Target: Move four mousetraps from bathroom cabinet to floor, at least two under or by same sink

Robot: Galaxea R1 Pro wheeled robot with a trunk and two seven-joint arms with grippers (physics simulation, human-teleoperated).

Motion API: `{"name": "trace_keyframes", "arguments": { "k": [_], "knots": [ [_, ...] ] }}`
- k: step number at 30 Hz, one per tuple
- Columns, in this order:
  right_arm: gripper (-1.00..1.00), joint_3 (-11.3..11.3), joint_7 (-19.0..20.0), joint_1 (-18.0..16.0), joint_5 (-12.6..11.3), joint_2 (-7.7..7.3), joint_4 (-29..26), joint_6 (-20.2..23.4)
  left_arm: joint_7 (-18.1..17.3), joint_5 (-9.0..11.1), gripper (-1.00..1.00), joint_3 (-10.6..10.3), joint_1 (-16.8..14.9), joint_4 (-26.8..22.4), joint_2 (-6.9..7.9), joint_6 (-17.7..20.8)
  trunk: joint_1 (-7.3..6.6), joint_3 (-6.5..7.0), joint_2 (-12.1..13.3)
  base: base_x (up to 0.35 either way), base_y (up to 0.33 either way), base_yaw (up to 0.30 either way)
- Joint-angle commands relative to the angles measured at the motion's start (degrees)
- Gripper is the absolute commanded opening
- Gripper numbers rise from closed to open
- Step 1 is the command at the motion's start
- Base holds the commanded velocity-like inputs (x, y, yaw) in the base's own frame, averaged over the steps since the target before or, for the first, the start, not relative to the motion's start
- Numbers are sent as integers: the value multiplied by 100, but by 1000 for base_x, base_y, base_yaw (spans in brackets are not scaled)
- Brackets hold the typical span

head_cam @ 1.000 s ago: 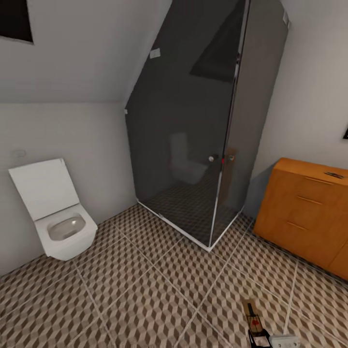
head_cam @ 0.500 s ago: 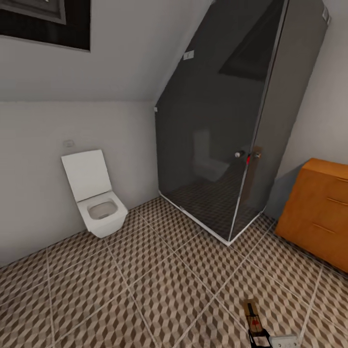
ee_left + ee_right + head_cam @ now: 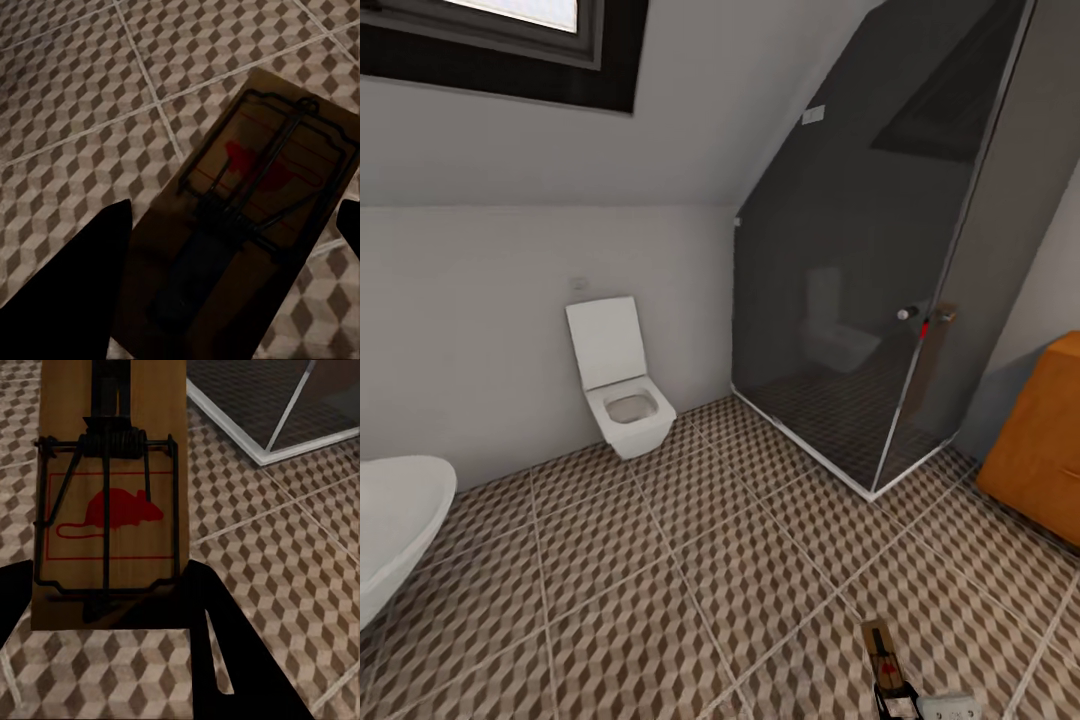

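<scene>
My right gripper is shut on a brown mousetrap with a red mouse print, held above the cube-patterned bathroom floor. In the head view this mousetrap sticks out of the right gripper at the lower edge. Another mousetrap lies in shadow between the dark fingers of my left gripper, which is shut on it over the floor. The orange-brown cabinet stands at the right edge of the head view. The sink is out of view.
A dark glass shower enclosure fills the right corner, its white base rim just ahead of the right gripper. A white toilet hangs on the back wall. A white bathtub's rim shows at the left edge. Tiled floor lies between them.
The head camera has swung left: toilet and shower slid right in the picture, the cabinet moved to the right edge, and the bathtub came into view. The right gripper still holds its mousetrap.
</scene>
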Motion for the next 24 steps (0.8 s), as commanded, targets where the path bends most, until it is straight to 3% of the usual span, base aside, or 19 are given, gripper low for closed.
{"name": "trace_keyframes", "arguments": {
  "k": [1,24],
  "knots": [
    [-100,-3,-16,-1,25,0,2,-12,23,29,-100,-51,-4,3,0,-11,-4,-9,-4,-319,74,270],
    [-100,-3,-16,-4,25,0,20,-12,23,29,-100,-51,-4,3,0,-11,-4,-84,-4,-299,142,270]
  ]
}}
